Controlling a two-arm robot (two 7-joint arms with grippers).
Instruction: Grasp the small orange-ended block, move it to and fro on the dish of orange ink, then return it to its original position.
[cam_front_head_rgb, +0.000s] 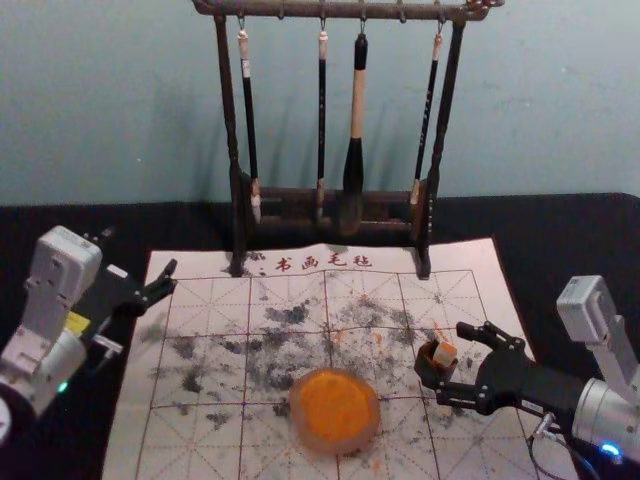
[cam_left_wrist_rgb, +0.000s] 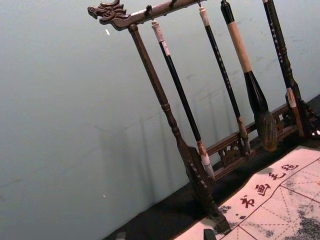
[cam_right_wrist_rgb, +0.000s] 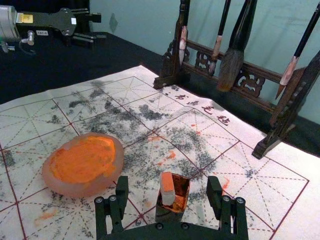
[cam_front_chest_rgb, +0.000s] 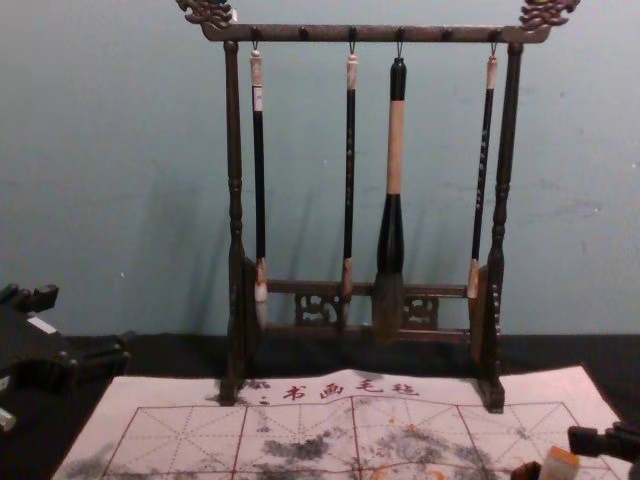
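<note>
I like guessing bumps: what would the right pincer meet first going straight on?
Probably the small block in its dark pot, which the open right pincer might pass around or over; its height is hard to judge.

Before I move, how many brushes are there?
4 on the rack, left to right: a thin brush beside the left post, another thin brush, the thick brush, a thin brush beside the right post.

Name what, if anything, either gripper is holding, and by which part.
Nothing is held: the right gripper stands open around the orange-ended block; the left gripper is open.
</note>
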